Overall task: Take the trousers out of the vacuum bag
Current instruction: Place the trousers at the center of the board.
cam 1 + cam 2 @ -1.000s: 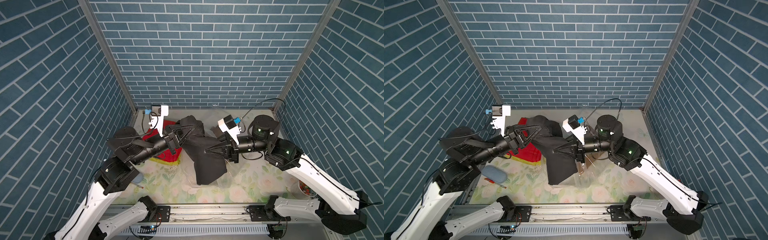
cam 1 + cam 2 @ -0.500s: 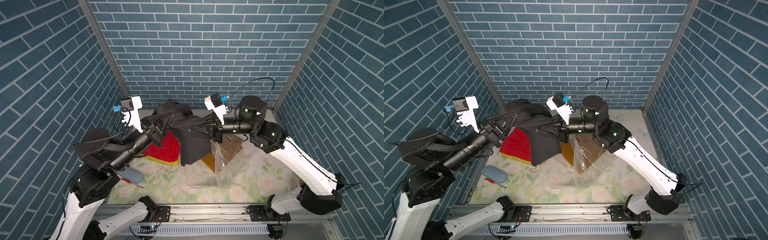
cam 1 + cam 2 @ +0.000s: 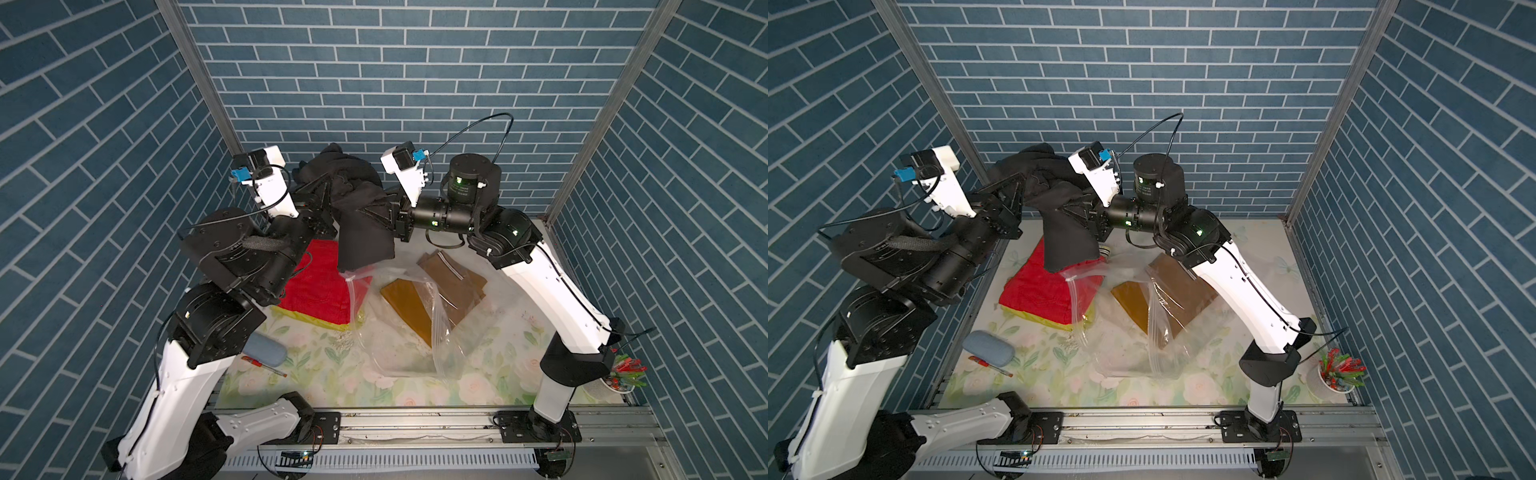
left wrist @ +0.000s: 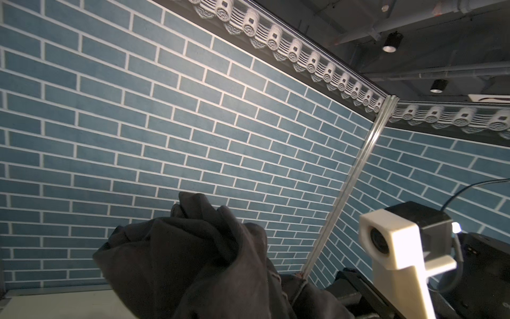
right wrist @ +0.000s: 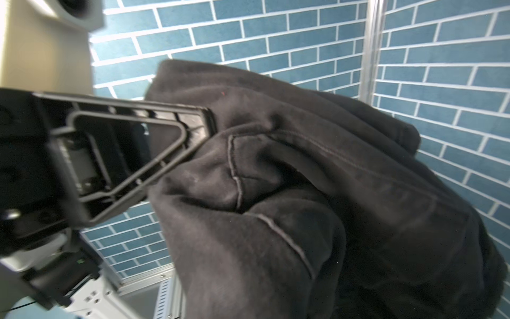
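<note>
Black trousers [image 3: 357, 216] [image 3: 1065, 232] hang in the air near the back wall, bunched between my two grippers. My left gripper [image 3: 323, 195] [image 3: 1017, 189] is shut on their upper fold. From the other side my right gripper [image 3: 376, 212] [image 3: 1077, 214] is shut on the same cloth. In both wrist views the black trousers [image 4: 193, 262] [image 5: 303, 193] hide that wrist's own jaws. The crinkly clear vacuum bag [image 3: 401, 336] [image 3: 1133, 340] lies on the table below. Ochre trousers [image 3: 405, 307] and brown trousers [image 3: 455, 278] lie under its plastic. Red trousers [image 3: 318, 286] lie outside on a yellow pair [image 3: 309, 323].
A grey-blue pouch [image 3: 266, 349] and a red pen [image 3: 266, 365] lie at the table's front left. A white cup of coloured clips [image 3: 1337, 374] stands at the front right edge. Brick walls close in the back and both sides.
Both arms have risen and swung toward the back wall, lifting the black trousers higher. The bag and the brown and ochre trousers beneath now show.
</note>
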Controlling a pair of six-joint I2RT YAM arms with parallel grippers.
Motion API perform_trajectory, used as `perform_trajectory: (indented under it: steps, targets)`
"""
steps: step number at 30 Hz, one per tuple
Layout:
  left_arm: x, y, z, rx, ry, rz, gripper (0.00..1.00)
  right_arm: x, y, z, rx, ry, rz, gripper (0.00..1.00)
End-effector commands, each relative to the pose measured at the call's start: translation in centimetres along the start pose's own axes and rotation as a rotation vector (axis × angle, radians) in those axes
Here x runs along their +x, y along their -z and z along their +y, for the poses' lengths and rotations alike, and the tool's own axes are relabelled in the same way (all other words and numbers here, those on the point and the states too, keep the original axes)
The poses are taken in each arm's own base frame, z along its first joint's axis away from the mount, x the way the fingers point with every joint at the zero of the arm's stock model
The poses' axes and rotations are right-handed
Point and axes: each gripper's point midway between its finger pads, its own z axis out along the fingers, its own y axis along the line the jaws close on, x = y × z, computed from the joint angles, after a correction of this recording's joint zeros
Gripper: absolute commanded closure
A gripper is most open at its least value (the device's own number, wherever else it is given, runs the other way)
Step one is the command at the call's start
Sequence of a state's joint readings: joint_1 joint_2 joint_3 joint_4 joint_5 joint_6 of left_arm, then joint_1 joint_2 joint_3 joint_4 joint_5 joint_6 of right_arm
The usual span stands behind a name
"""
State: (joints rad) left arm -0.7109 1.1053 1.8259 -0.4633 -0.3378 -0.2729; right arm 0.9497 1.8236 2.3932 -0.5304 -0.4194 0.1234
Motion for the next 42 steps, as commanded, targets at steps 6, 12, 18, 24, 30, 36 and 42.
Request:
perform_trajectory:
  steps: [6, 12, 18, 24, 30, 36, 42]
  targets:
    - [0.8, -2.0, 2.2, -0.126, -0.098, -0.038, 1.00, -2.3, -0.6, -5.2, 0.240, 0.150, -0.099, 1.00]
    - [3.7, -4.9, 4.3, -0.184, -0.122, 0.020, 1.00, 0.2, -2.3, -8.3, 0.357, 0.178, -0.036, 1.00]
    - [6.5, -8.0, 8.3, -0.172, -0.061, 0.073, 1.00, 2.7, -3.4, -11.4, 0.484, 0.221, 0.033, 1.00]
    - [9.0, -11.2, 13.6, -0.140, 0.047, 0.108, 1.00, 4.7, -4.0, -14.8, 0.631, 0.309, 0.097, 1.00]
    - [10.5, -12.7, 18.3, -0.160, 0.097, 0.109, 1.00, 7.3, -5.7, -17.1, 0.697, 0.399, 0.169, 1.00]
    - [12.6, -12.3, 22.7, -0.210, 0.126, 0.113, 1.00, 10.0, -7.8, -17.9, 0.676, 0.418, 0.208, 1.00]
    - [14.3, -10.1, 26.4, -0.267, 0.163, 0.112, 1.00, 11.7, -9.6, -16.0, 0.577, 0.406, 0.232, 1.00]
